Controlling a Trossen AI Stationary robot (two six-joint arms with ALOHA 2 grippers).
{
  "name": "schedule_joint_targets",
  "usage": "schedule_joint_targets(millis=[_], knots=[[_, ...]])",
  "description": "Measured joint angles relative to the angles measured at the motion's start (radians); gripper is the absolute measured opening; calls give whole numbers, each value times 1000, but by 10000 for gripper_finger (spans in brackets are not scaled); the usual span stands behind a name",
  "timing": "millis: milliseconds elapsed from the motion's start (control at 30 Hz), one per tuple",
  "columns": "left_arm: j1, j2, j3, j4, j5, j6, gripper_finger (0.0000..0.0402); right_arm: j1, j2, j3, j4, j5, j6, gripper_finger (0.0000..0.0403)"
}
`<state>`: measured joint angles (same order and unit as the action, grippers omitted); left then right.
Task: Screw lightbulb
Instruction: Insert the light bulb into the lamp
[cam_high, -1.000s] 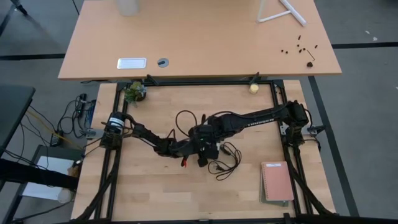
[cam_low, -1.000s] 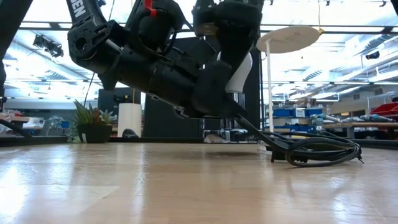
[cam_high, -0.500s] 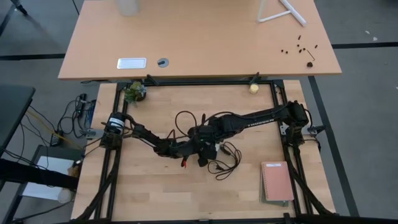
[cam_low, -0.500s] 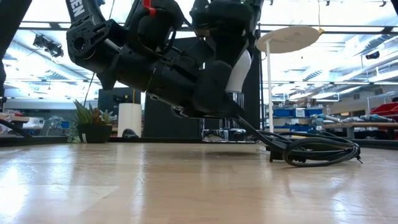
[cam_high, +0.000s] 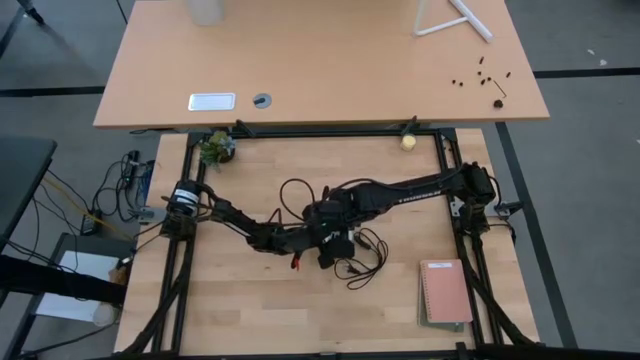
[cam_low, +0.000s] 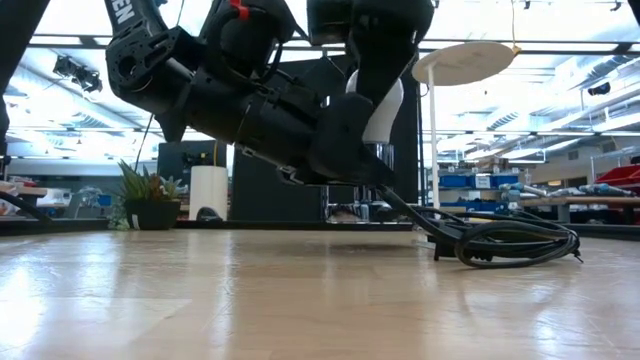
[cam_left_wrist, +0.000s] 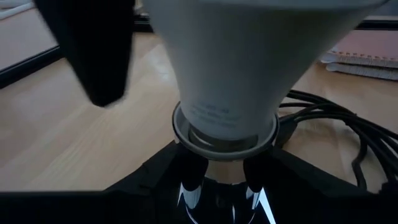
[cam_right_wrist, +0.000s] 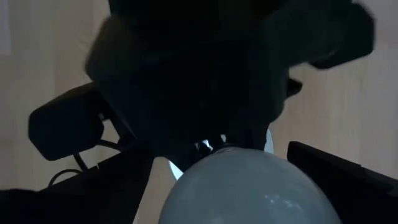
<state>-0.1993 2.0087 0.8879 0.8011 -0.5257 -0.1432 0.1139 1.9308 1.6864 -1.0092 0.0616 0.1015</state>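
The white lightbulb (cam_low: 386, 112) stands upright, head up, with its narrow end in the round silver socket (cam_left_wrist: 224, 138), clear of the table at its middle. My right gripper (cam_high: 328, 222) comes down from above and is open around the bulb's head. My left gripper (cam_high: 320, 245) reaches in from the table's left below it and is shut on the socket. The socket's black cord (cam_low: 510, 243) runs down to a coil on the table. In the right wrist view the bulb's rounded head (cam_right_wrist: 249, 186) fills the bottom. My left gripper pinches the silver socket's body (cam_left_wrist: 219, 186) between its two fingers (cam_left_wrist: 161, 177), below the rim. It comes slanting in from the table's left. The socket is held clear of the table, opening up, with the bulb standing in it. My right gripper is open around the bulb's wide frosted head (cam_low: 388, 100), from above, pointing down. One finger (cam_left_wrist: 99, 50) stands along the head's side. The bulb is upright, its narrow end down in the socket.
A pink notebook (cam_high: 445, 292) lies on the table near the front right. A small potted plant (cam_high: 215, 148) stands at the far left and a pale-yellow ball (cam_high: 408, 142) at the far right. The cord's loops (cam_high: 358, 258) lie just right of the grippers.
My right gripper has turned about its upright axis over the bulb; one finger has come round in front of the bulb's head in the low view. My left gripper and the socket have stayed in place.
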Motion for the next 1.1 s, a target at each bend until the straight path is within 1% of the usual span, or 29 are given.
schedule_joint_targets(millis=[367, 567, 700, 767, 1000, 1100], knots=[[1, 1, 0, -12, 7, 0, 195, 1, 0, 10, -47, 2, -132, 398], [1, 1, 0, -18, 23, 0, 195, 3, 0, 11, -60, 6, -225, 399], [1, 2, -1, -22, 50, 6, 195, 15, 0, 11, -75, 40, -313, 400], [1, 2, -1, -23, 80, 19, 195, 23, 0, 11, -83, 50, -340, 399], [1, 3, -2, -68, 99, 59, 195, 50, 0, 11, -86, 50, -351, 398], [3, 3, -2, -76, 129, 64, 195, 69, 0, 11, -90, 52, -370, 396]])
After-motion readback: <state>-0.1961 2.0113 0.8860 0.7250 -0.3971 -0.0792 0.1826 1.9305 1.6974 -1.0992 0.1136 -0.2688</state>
